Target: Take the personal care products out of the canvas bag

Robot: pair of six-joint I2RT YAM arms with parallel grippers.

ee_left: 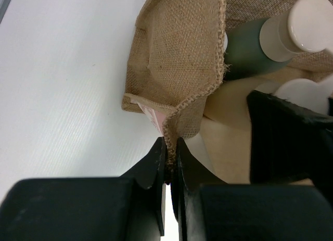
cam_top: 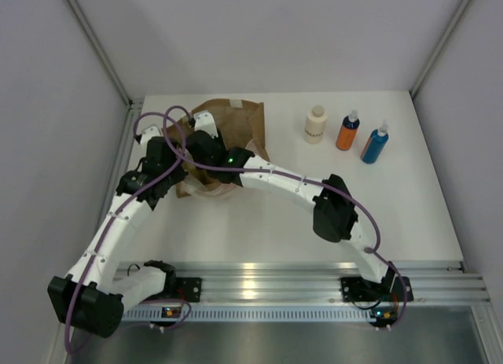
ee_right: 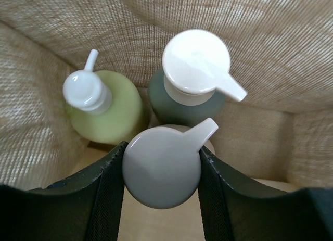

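Deep in the canvas bag, the right gripper is clenched on the grey cap of the beige bottle, which stands inside beside the yellow-green bottle and the grey-green bottle. The left gripper pinches the bag's rim, holding the mouth open. The cream bottle, orange bottle and blue bottle stand out on the surface, right of the bag. The fourth removal appears to be in hand; the next move calls for a straight lift that clears the rim and the neighbours' nozzles
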